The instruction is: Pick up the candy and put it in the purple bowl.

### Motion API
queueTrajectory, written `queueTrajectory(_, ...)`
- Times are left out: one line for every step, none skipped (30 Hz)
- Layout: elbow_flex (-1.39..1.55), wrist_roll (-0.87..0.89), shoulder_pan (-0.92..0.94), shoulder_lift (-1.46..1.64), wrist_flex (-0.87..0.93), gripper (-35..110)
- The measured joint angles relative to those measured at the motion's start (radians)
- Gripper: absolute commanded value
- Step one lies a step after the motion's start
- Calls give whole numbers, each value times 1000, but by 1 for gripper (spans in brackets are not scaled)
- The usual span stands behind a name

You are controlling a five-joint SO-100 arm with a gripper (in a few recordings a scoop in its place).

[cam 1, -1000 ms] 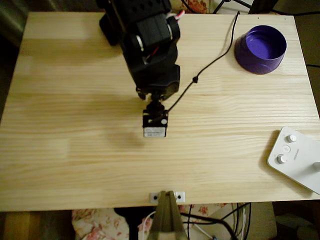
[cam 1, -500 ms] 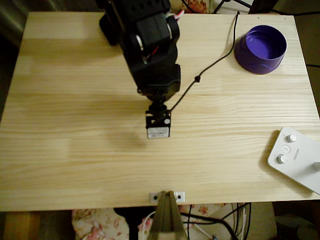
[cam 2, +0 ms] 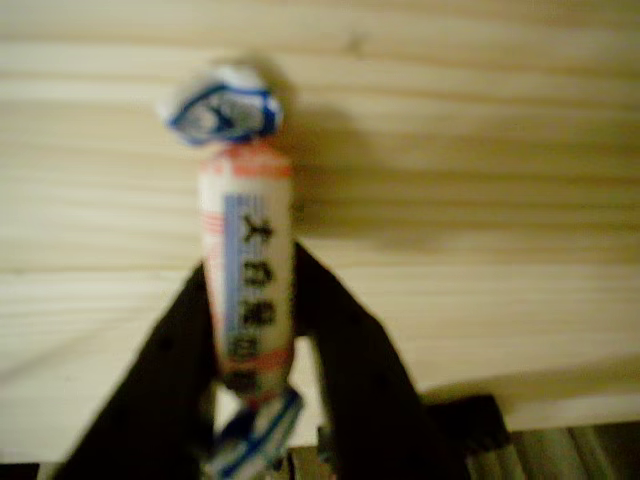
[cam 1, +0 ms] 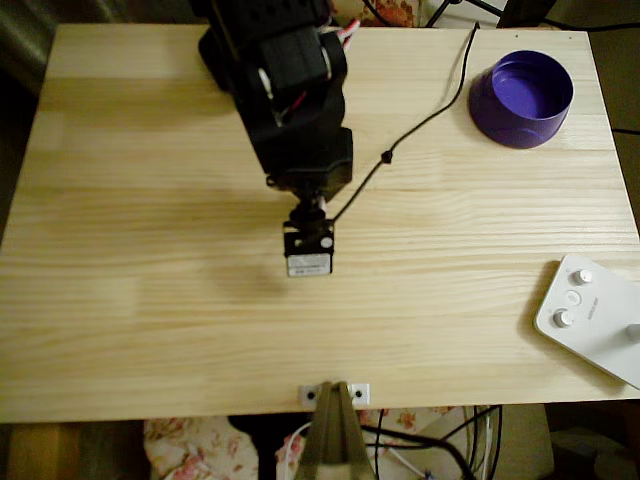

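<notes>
In the wrist view the candy [cam 2: 245, 285], a white wrapper with a blue printed panel and twisted blue-white ends, stands lengthwise between my two black fingers. My gripper [cam 2: 250, 275] is shut on its lower half, and the upper twisted end sticks out past the fingertips. Its shadow falls on the wood just to its right. In the overhead view my black arm [cam 1: 295, 110] reaches to the table's middle, and its wrist block [cam 1: 308, 250] covers the candy. The purple bowl [cam 1: 522, 98] stands at the back right corner, far to the right of the arm.
A black cable [cam 1: 420, 125] runs across the table from the arm toward the back edge beside the bowl. A white device with knobs [cam 1: 590, 315] lies at the right edge. A small bracket [cam 1: 335, 393] sits at the front edge.
The arm's wrist shifted slightly right, then back left, and the upper arm moved a little toward the back. The grip on the candy is new.
</notes>
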Motion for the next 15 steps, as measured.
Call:
queueTrajectory(0,-3,5,6,20,2)
queueTrajectory(0,-11,11,11,29,2)
queueTrajectory(0,-14,14,17,38,2)
queueTrajectory(0,-15,15,23,48,2)
queueTrajectory(0,-15,15,26,52,2)
queueTrajectory(0,-15,15,28,52,2)
queueTrajectory(0,-15,15,29,55,2)
queueTrajectory(0,-15,15,32,55,2)
queueTrajectory(0,-15,15,37,55,2)
queueTrajectory(0,-15,15,40,55,3)
queueTrajectory(0,-15,15,48,55,3)
queueTrajectory(0,-20,15,55,55,4)
queueTrajectory(0,-29,15,61,55,5)
queueTrajectory(0,-32,15,63,55,7)
queueTrajectory(0,-35,15,63,55,7)
